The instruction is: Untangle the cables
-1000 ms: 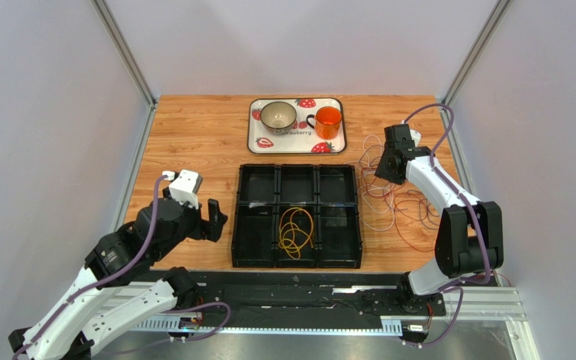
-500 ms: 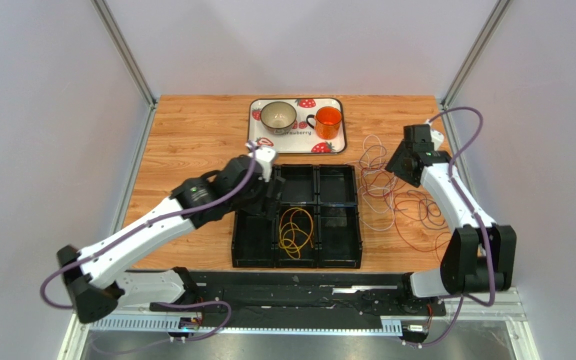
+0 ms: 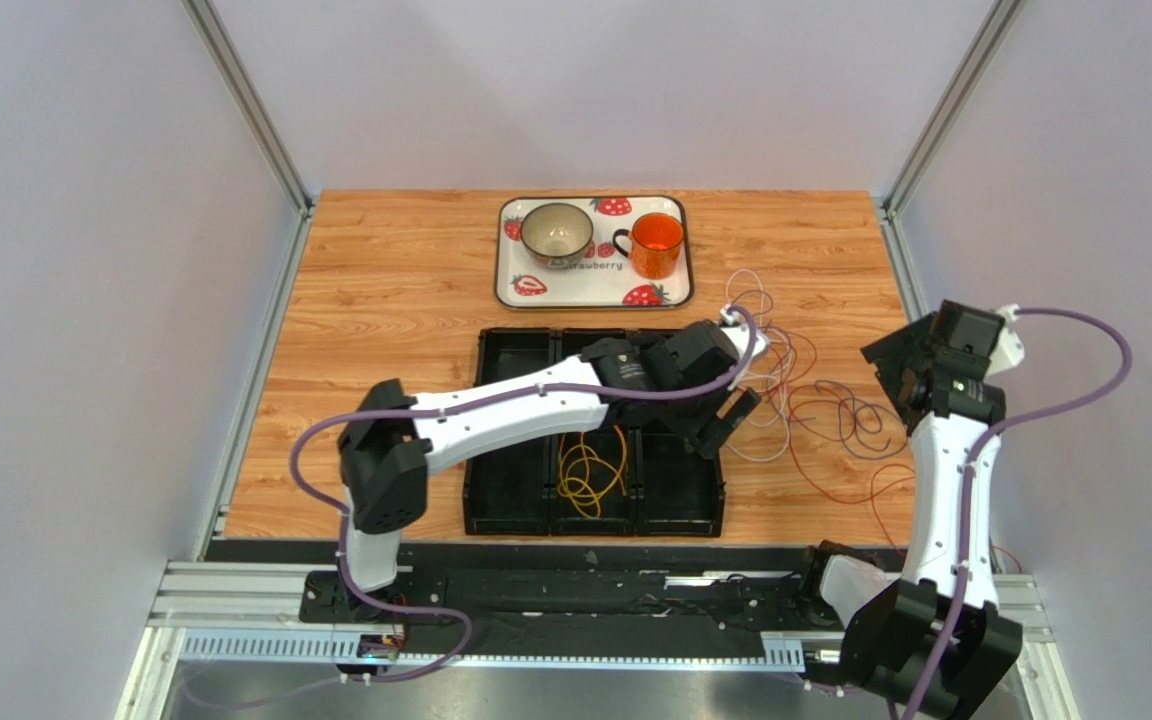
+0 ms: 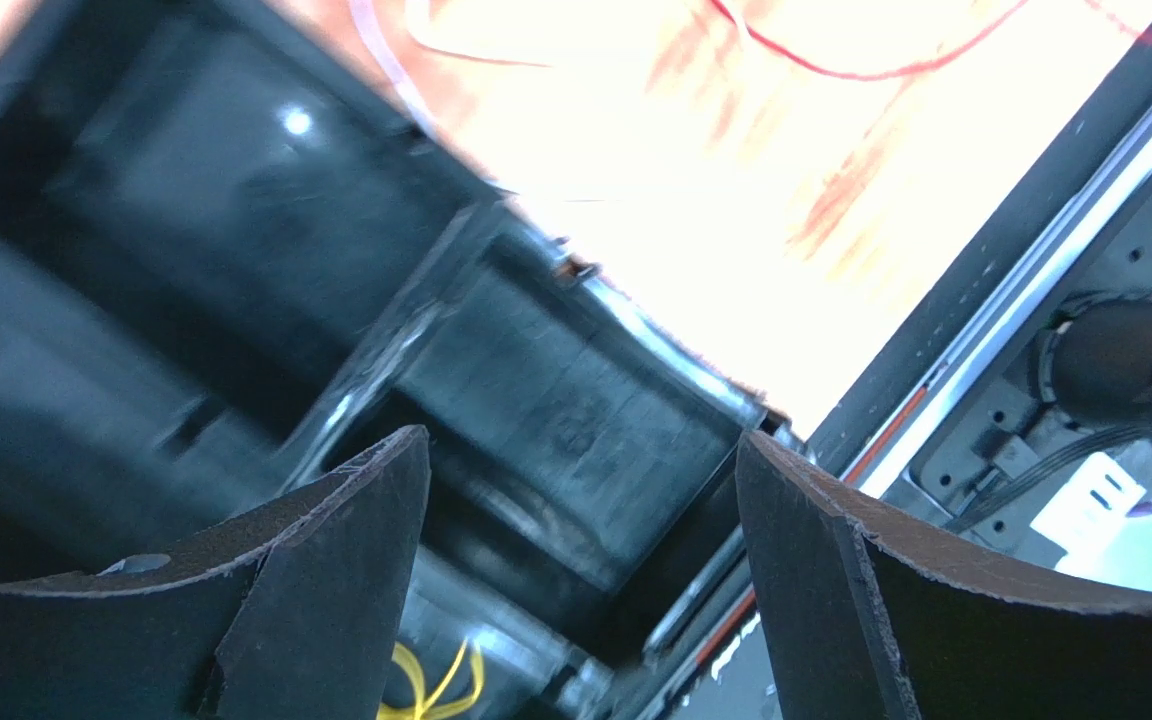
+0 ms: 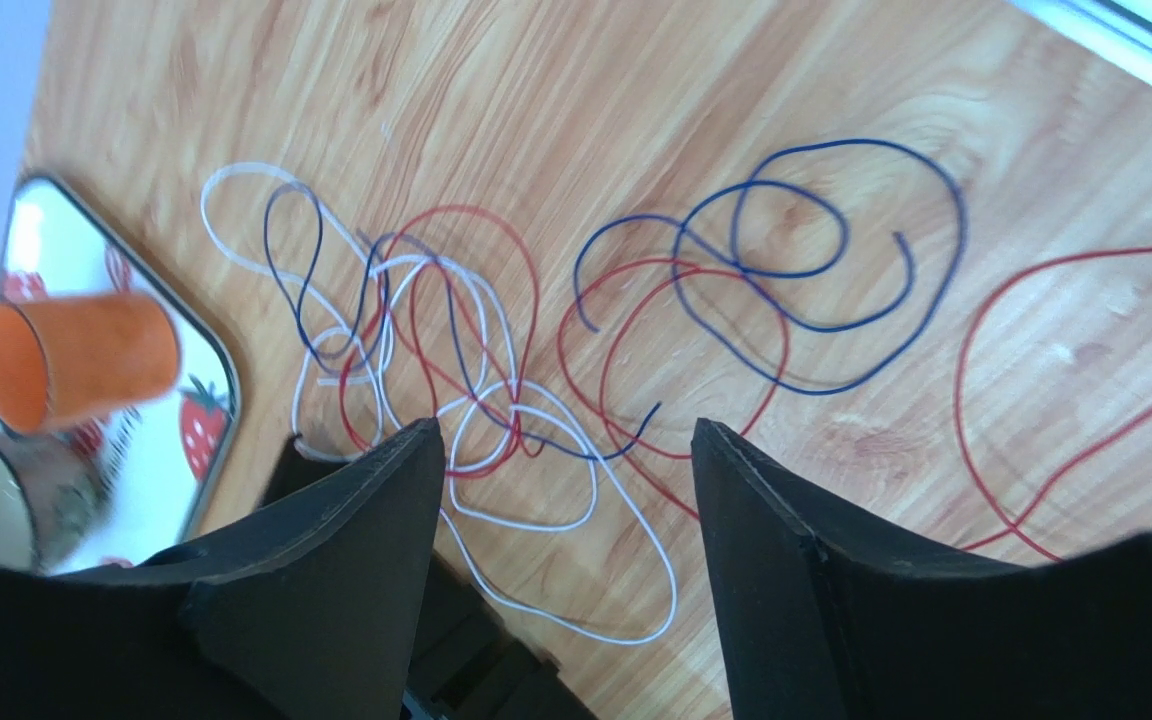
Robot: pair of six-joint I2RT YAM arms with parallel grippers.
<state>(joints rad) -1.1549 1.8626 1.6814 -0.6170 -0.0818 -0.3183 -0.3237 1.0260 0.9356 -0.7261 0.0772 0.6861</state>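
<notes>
Left claw (image 3: 725, 420) spread wide and empty over the black bin's (image 3: 473, 480) right edge, apparently reaching for the cables (image 5: 495, 396), which lie tangled on the worktop (image 3: 387, 270) at the bin's 3 o'clock. Right claw (image 5: 560, 450) also spread and empty above them. Yellow cable (image 3: 593, 462) already binned.

L wrist view blurry, table (image 4: 657, 195) blown out; yellow cable (image 4: 440, 692) cut by btm edge; L arm (image 3: 537, 402) partly hides tray (image 3: 510, 483).

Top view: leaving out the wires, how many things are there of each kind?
Orange cup: 1
Grey bowl: 1
Strawberry tray: 1
Black compartment tray: 1
Robot arms: 2, the left arm and the right arm
Total: 6
</notes>
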